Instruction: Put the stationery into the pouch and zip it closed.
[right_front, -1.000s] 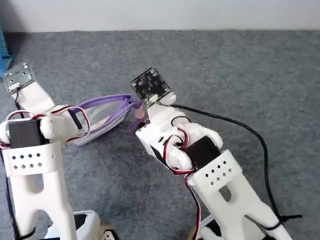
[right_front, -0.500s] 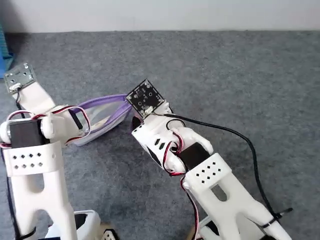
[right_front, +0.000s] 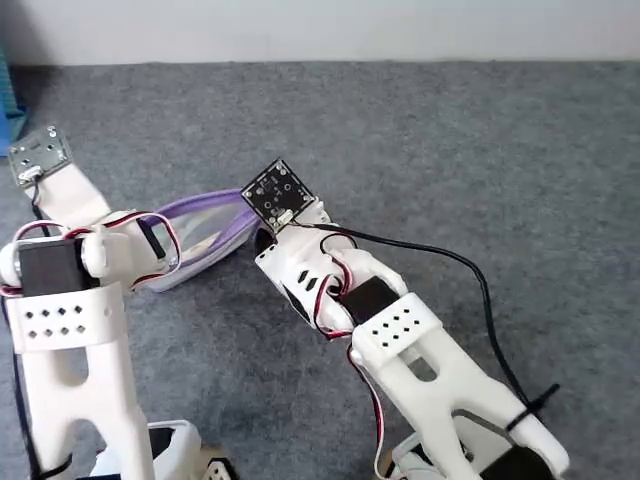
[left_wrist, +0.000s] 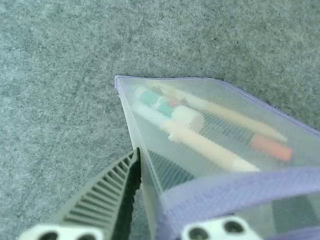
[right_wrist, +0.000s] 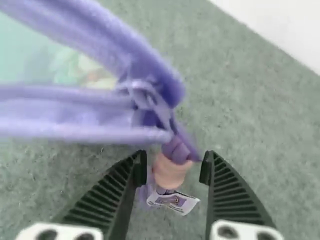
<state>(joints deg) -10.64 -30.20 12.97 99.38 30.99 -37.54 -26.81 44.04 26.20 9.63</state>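
fingers (right_wrist: 122, 195) of the right arm spread either side of the zip pull (right_wrist: 171, 167), poised to grab; left fingers (left_wrist: 117, 197) clamp the pouch (left_wrist: 220, 125) edge, likely bracing it for zipping.

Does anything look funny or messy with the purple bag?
Nothing is spilled or broken. The pens lie inside the pouch. Only its purple zip gapes open, with the right gripper open around the zip pull.

Pouch (left_wrist: 225, 125): translucent ribbed plastic, purple woven cloth trim. Carpet (right_front: 500, 150): grey, rough, matt.
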